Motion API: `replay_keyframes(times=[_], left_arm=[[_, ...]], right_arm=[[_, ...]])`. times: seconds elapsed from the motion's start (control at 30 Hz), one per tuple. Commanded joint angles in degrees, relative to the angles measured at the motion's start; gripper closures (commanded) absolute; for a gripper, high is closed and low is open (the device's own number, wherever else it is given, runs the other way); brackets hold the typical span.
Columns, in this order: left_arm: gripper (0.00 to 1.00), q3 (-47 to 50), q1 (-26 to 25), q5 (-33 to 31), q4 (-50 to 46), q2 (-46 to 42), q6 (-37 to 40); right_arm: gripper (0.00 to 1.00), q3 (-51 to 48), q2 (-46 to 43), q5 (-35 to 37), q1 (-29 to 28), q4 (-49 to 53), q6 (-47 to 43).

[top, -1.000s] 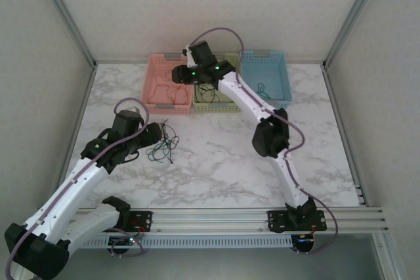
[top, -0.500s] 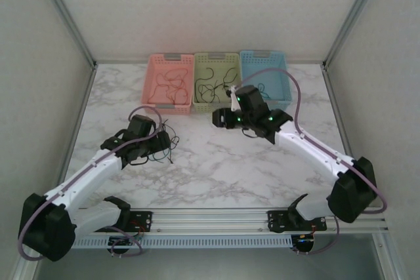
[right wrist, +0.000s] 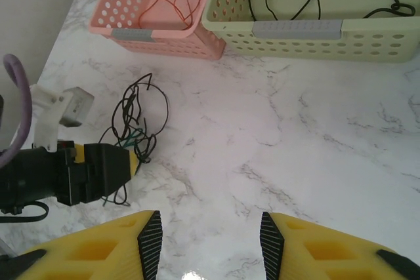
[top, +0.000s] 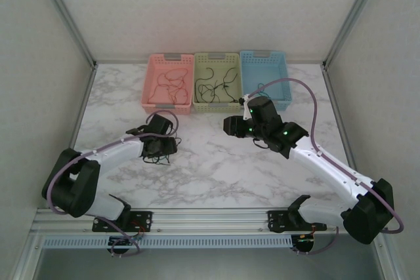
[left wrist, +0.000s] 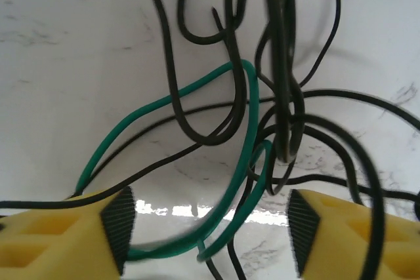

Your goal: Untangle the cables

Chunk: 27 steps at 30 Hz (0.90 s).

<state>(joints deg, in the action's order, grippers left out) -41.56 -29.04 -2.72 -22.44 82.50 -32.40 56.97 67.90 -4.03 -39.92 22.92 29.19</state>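
If you close the left gripper (left wrist: 208, 227), spread astride a thin green cable (left wrist: 250, 129) and thin black cables (left wrist: 282, 96), you may pinch several and tighten the tangle; right gripper (right wrist: 210, 240) stands spread, empty

- I counted three baskets in a row: one pink basket (top: 167, 107), one pale green basket (top: 216, 106) and one blue basket (top: 283, 73).
- Two arms were in view, the left arm (top: 111, 155) and the right arm (top: 328, 165).
- There were two grippers, the left gripper (left wrist: 210, 227) and the right gripper (right wrist: 210, 237), each with two yellow fingers (left wrist: 59, 234).
- One tangle of cables (right wrist: 134, 126) lay on the marble table (top: 216, 162). It had many black strands, too interlaced for me to number.
- The green strands (left wrist: 243, 162) in that tangle came to one or two; I couldn't settle which.
- The red-orange cables (top: 169, 82) in the pink basket were a few, with no exact count readable.
- The black cables (top: 216, 83) in the pale green basket were several, and again I couldn't number them.
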Motion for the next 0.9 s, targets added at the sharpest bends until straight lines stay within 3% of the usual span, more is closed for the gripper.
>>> replay_keyframes(times=[0.0, 0.17, 0.4, 0.57, 0.87], left_arm=[[0.54, -1.37, -1.06, -1.70, 0.62, -0.56, -0.20], [0.99, -1.22, -1.11, -0.22, 0.25, -3.71, 1.08], [1.00, -2.50, -1.11, 3.51, -2.43, -13.84, 1.81], [1.00, -5.02, -1.20, 8.08, -4.04, -19.81, 2.08], [1.00, -8.92, -1.37, 15.17, -5.37, -25.82, 2.89]], right_arm=[[0.53, 0.11, -0.82, 2.09, -0.33, 1.58, -0.56], [0.53, 0.66, -1.10, 2.34, -0.33, 3.35, 0.38], [0.54, -0.70, -2.14, -0.32, -0.33, 1.74, 1.66], [0.53, -1.39, -1.42, -6.24, -0.42, -2.37, 3.10], [0.44, -0.19, 2.04, -12.17, -4.40, -7.56, 2.16]])
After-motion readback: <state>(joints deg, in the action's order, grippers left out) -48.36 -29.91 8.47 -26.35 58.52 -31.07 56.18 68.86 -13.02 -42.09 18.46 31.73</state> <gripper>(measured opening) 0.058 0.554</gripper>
